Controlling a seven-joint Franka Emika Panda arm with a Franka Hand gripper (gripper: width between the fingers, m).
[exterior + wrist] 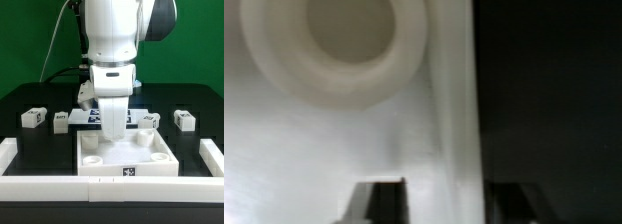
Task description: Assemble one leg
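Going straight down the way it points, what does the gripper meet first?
Probably the white panel, at its edge beside a corner hole; the gripper straddles that edge, one finger over the black table. Height is unclear.

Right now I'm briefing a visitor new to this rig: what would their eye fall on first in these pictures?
The white arm fills the middle of the exterior view, reaching down to the large white square panel. Small tagged legs lie on the black table: one leg at that view's far left, another leg at its far right. In the wrist view the panel's round hole looms large, with the open gripper astride the panel's edge.
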